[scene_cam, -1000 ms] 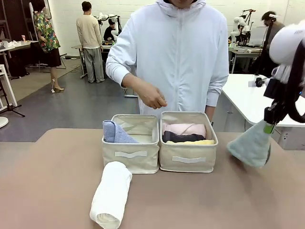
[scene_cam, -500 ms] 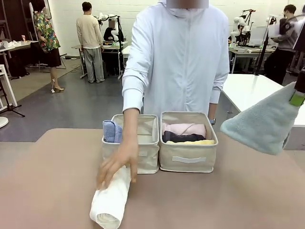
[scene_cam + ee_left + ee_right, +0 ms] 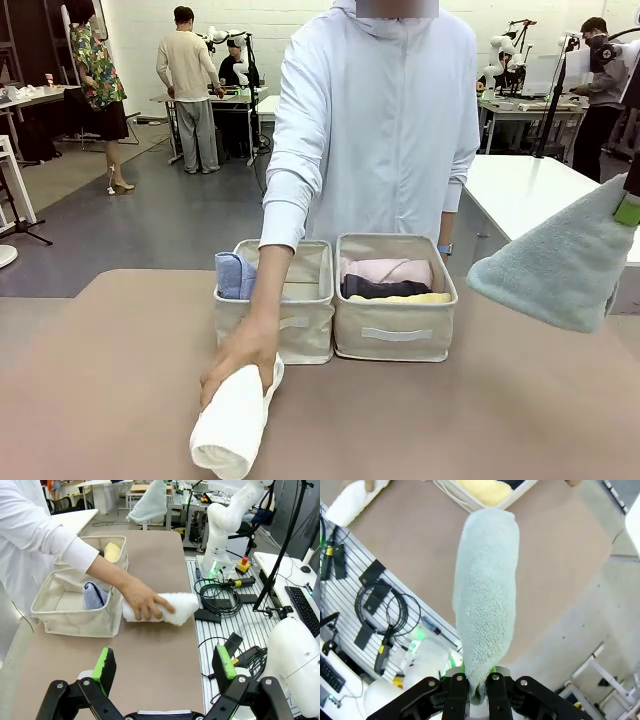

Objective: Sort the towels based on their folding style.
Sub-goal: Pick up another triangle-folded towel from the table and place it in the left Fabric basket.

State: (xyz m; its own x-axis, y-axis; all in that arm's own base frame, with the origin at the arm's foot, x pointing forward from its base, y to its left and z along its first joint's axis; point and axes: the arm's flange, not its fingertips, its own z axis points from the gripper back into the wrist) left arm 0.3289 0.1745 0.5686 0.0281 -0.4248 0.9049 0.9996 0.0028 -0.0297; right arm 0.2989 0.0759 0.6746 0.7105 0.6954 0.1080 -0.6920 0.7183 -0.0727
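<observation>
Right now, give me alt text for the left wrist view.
A person's hand grips a white rolled towel on the brown table, beside a beige bin holding a blue towel. The left gripper is open in the foreground, its green-padded fingers apart.

Our left pincer point(image 3: 165, 662) hangs above the near end of the worktop point(image 3: 150, 650). Its two fingers are spread wide, green pads facing each other across the gap, with nothing between them. Our right pincer point(image 3: 476, 682) sits high over the worktop's right side, wrist pointing downward. Its fingers are pressed together on one corner of the sage-green towel point(image 3: 485, 580), which dangles beneath. Our right arm point(image 3: 223, 517) rises white from its base beside the worktop.
</observation>
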